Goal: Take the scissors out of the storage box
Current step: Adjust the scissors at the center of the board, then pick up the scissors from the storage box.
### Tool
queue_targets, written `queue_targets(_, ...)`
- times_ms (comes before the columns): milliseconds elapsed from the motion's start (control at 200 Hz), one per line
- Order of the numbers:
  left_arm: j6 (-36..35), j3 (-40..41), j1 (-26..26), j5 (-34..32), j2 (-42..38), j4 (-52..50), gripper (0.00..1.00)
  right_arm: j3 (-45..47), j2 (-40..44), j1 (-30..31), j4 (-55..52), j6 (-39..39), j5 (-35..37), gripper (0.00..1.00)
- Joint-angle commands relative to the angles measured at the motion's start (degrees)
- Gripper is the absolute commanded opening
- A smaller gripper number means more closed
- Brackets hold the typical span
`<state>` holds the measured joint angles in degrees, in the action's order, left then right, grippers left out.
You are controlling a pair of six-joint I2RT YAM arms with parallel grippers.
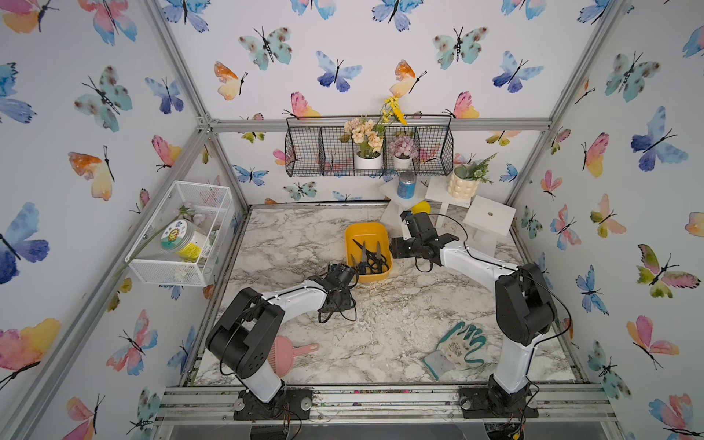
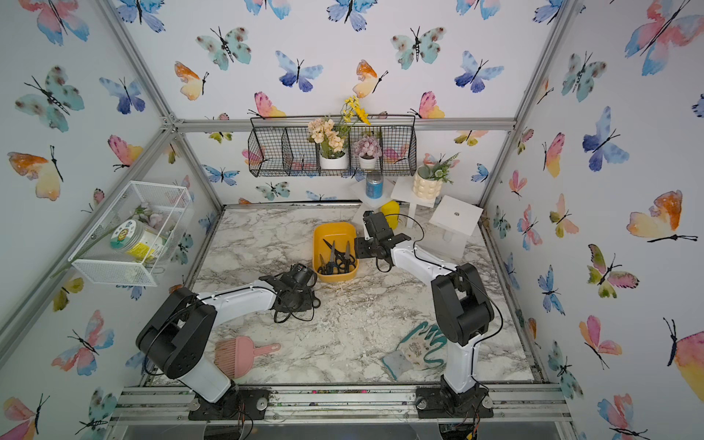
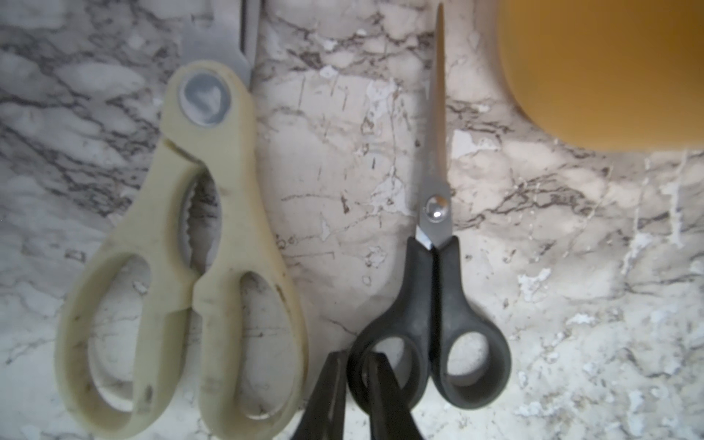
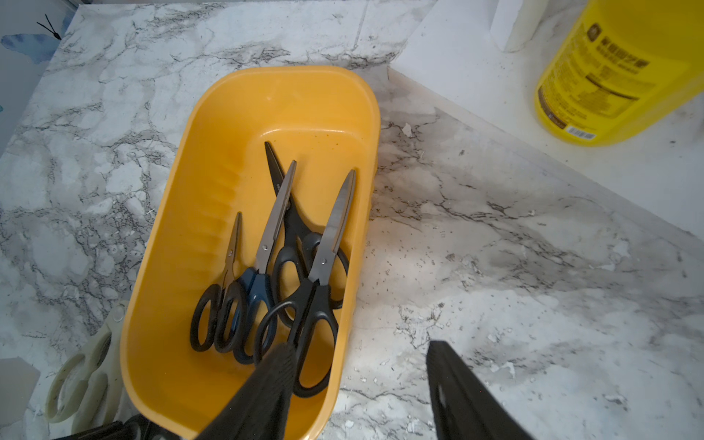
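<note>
**Task items.** Four pairs of scissors lie in the yellow-orange plastic storage box (image 4: pixel 198 213), a lidless rectangular tub with rounded corners:
- a small black-handled pair (image 4: pixel 224 304)
- a dark-blue-handled pair (image 4: pixel 263 274)
- a black-bladed pair with black handles (image 4: pixel 289 221)
- a larger black-handled pair (image 4: pixel 324 274)

All four point their blades toward the far end of the box. Their handle loops overlap at the near end.

Two more pairs lie outside the box, flat on the white-and-grey marble-pattern table (image 1: pixel 297 236). They are side by side, not touching, with blades closed. One is a large cream-white-handled pair (image 3: pixel 213 228). The other is an outer black-handled pair (image 3: pixel 434 304) with bare metal blades, lying between the cream one and a corner of the box.

**Left pincer** (image 3: pixel 355 354). The gap is narrow. The rim of one handle loop of the outer black-handled pair sits between the fingertips. Whether the fingers press on that rim cannot be told. In both top views this pincer (image 1: pixel 348 271) (image 2: pixel 304 272) is at the near left corner of the box.

**Right pincer** (image 4: pixel 358 344). It stands wide and holds nothing. One finger (image 4: pixel 266 388) is over the near end of the box, and the other is over the table just beside the box wall.

**Surroundings.** A yellow plastic bottle (image 4: pixel 617 76) stands beyond the box. A green-and-white work glove (image 1: pixel 459 348) and a pink plastic scoop with a handle (image 1: pixel 289 352) lie near the front edge, well apart from the box.
</note>
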<state>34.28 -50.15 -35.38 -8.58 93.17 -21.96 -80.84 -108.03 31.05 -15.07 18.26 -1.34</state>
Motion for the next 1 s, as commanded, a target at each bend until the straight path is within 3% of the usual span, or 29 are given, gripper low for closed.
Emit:
queue_targets(0,-0.1,-2.9,-0.3,-2.5,-5.7,-4.6,0.23,-1.1,1.0,-0.3,-1.9,-1.1,-0.3,0.61)
queue_targets(195,-3.0,-11.7,-0.3,-2.6,-6.8,-7.4,0.25,-1.1,2.2,-0.3,-2.5,-1.2,0.2,0.62)
queue_targets(521,-8.7,-32.1,0.8,0.3,14.8,-7.2,0.31,2.3,5.4,-0.3,-3.3,0.1,0.7,0.62)
queue_targets(996,-15.6,-41.0,4.3,7.5,32.3,-6.6,0.37,3.3,6.2,-0.2,-4.7,0.2,1.7,0.63)
